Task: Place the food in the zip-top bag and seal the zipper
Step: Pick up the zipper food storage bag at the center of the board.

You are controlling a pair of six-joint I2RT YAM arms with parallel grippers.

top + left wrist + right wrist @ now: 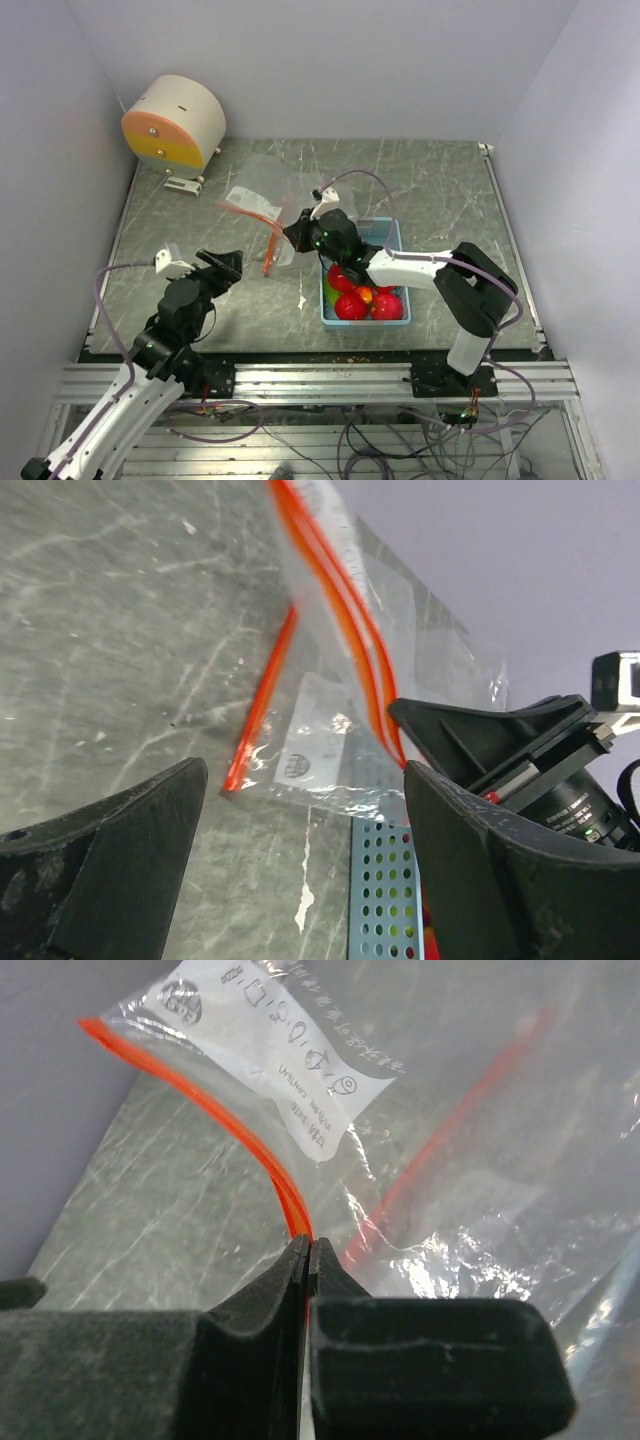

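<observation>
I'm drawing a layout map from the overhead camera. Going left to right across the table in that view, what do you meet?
From the left: left pincer, open → zip-top bag → right pincer, shut on the bag's edge → light blue tray holding the toy fruits.

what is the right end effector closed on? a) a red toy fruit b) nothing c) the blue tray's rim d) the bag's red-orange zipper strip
d: the right wrist view shows the right end effector pinched shut on the zipper at the mouth of the zip-top bag.
</observation>
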